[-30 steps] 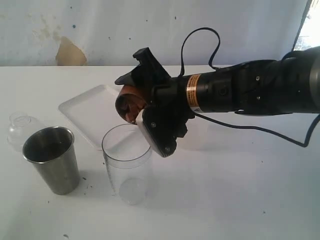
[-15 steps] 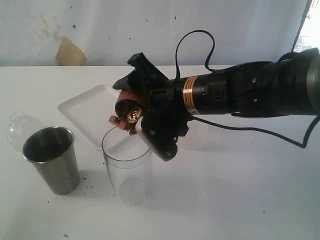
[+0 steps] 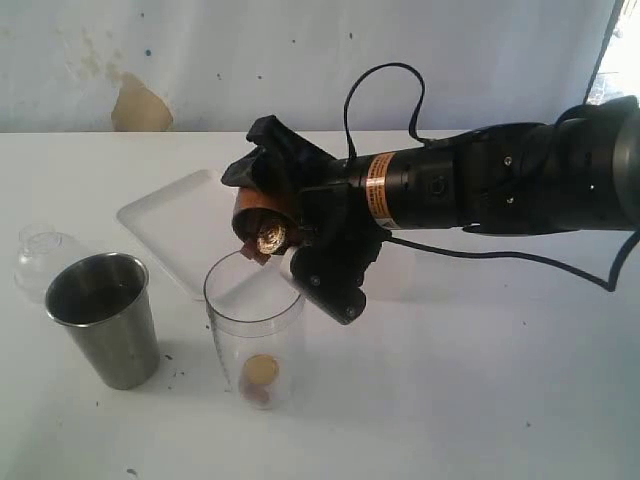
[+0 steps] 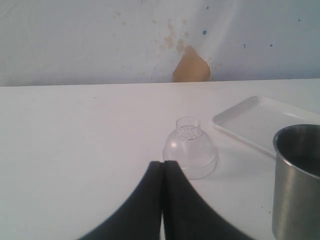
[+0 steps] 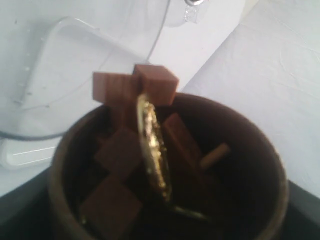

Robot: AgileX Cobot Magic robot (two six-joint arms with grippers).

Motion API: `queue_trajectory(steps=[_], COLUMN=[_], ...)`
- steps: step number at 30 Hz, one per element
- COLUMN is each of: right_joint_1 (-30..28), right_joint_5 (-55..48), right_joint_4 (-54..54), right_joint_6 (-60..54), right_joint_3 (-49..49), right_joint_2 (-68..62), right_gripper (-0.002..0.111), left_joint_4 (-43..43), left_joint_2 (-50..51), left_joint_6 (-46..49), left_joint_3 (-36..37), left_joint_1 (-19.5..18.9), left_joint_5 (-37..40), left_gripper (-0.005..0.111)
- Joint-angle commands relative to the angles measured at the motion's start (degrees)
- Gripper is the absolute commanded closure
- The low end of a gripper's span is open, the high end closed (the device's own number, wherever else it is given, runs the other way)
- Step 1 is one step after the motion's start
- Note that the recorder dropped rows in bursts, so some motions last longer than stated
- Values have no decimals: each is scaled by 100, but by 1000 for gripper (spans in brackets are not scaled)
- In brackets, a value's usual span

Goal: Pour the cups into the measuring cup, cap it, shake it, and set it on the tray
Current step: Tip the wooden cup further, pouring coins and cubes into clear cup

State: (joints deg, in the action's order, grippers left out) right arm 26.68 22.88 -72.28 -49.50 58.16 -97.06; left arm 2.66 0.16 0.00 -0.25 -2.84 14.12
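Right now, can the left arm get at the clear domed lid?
Probably yes. The lid sits just ahead of the shut left hand with only bare table between; the steel tumbler stands off to one side.

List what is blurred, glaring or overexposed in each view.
Right wrist view: the copper-coloured cup and its gold coin are too close, soft-focused. Left wrist view: the shut left gripper is a dark blur; the domed lid is sharp. Exterior view: the bright corner opening is blown out; the steel tumbler shows sheen.
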Motion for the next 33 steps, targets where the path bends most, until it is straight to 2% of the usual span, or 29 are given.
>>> queue_trajectory(steps=[1, 16, 33], right_joint_1=[21, 47, 132], right_joint_5=[312, 443, 108], right_joint_4=[88, 292, 292], right_joint_6=[-169, -864, -1203], right_joint_3=[54, 54, 54], right_joint_2=[58, 161, 161], right_gripper=[108, 108, 108], left_joint_4=[-32, -32, -32], left_joint_2=[-16, -16, -16], left_joint_6=[0, 0, 0], left_joint_3=[25, 25, 25], left_joint_1=[25, 25, 25], left_joint_5=[-66, -66, -66], left_gripper=[107, 107, 107])
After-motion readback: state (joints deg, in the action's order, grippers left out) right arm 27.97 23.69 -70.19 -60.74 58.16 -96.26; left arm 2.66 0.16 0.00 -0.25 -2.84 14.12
